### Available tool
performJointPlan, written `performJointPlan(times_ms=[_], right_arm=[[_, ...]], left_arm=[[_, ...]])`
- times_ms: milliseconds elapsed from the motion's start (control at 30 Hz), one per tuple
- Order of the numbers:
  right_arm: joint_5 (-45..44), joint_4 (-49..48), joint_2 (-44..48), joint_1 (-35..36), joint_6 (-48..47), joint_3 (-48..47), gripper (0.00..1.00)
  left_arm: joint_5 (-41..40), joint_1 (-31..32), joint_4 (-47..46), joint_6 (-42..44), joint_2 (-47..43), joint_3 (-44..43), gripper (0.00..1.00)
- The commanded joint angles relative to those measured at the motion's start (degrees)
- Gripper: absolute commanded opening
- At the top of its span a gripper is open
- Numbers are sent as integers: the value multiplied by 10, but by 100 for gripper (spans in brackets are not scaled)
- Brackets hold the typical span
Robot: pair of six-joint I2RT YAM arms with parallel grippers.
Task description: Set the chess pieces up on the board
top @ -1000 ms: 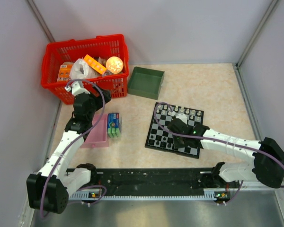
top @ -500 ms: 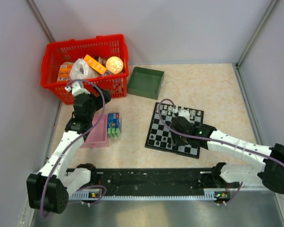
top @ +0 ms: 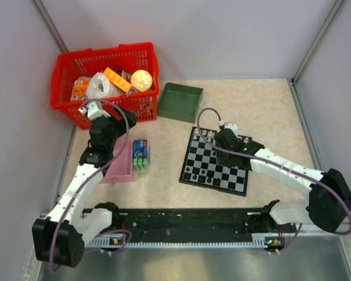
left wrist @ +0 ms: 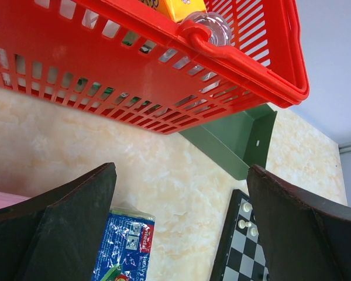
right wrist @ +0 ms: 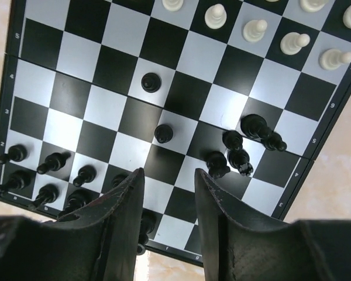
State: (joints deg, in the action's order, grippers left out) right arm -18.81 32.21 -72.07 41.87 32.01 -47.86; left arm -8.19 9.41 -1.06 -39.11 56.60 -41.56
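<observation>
The board (top: 213,171) lies right of centre on the table. White chess pieces (right wrist: 254,29) line its far edge. Black chess pieces (right wrist: 47,170) stand in two rows at one end, a loose cluster (right wrist: 240,149) lies near the other side, and two lone black pawns (right wrist: 150,82) stand mid-board. My right gripper (right wrist: 168,171) hovers over the board with its fingers apart and nothing between them; in the top view it (top: 224,136) is over the middle. My left gripper (left wrist: 181,170) stands wide open and empty above the table by the basket, and the top view shows it (top: 120,122) there.
A red basket (top: 67,105) full of items stands at the back left, with a green tray (top: 180,102) to its right. A pink tray (top: 121,170) and a blue packet (top: 141,154) lie under and beside the left arm. The board's corner (left wrist: 240,257) shows in the left wrist view.
My right gripper has drawn back from the near side of the board towards its middle, and its jaws now stand apart. The left arm has not moved.
</observation>
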Motion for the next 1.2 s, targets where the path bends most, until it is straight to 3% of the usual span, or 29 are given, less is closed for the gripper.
performJointPlan(times_ms=[0, 400, 1167], right_arm=[[24, -38, -40, -18, -35, -40, 38], [47, -67, -116, -35, -56, -60, 33], [52, -67, -148, -42, -71, -49, 20]], left_arm=[[-3, -4, -23, -1, -18, -1, 99], [-3, -4, -24, 3, -6, -8, 99], [3, -6, -32, -2, 10, -5, 99]])
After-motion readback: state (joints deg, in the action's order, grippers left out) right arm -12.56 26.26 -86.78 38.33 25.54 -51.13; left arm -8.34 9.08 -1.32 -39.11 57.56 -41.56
